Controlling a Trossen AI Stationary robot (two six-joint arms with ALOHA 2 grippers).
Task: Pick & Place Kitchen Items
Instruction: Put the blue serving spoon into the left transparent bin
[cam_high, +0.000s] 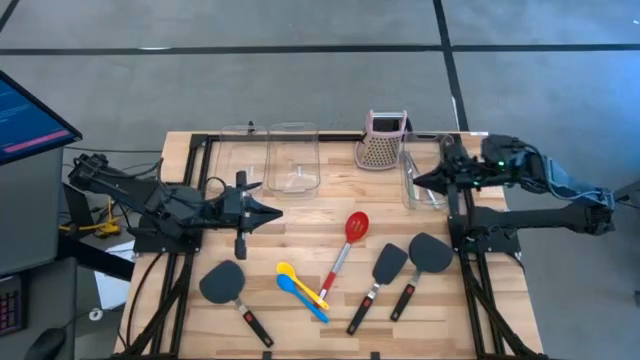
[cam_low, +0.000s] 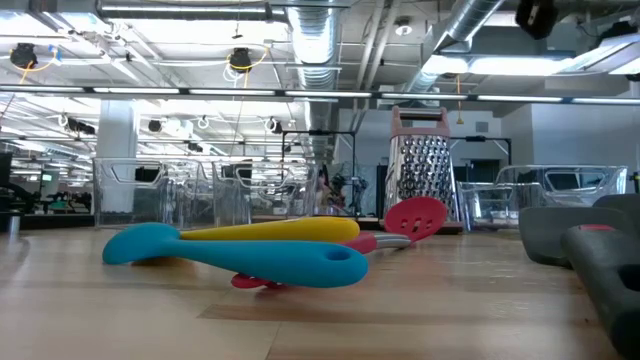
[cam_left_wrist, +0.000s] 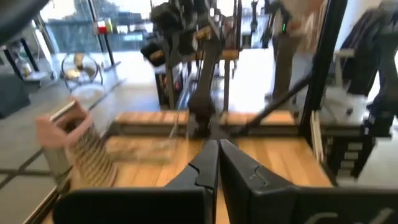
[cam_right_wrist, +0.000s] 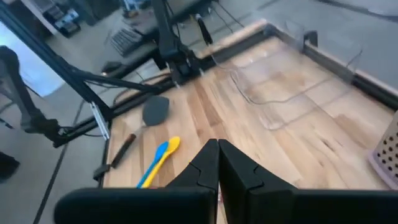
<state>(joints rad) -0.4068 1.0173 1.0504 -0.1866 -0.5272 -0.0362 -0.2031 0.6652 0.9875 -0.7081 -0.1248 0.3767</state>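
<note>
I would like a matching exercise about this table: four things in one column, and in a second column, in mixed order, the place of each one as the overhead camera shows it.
Things:
1. red spoon
2. box grater
3. yellow spoon
4. lone black spatula

Places:
A. at the far edge, between two clear bins
B. near the left front corner, apart from the other spatulas
C. near the middle of the table, head toward the bins
D. lying alongside the blue spoon

Pairs: 1-C, 2-A, 3-D, 4-B
</note>
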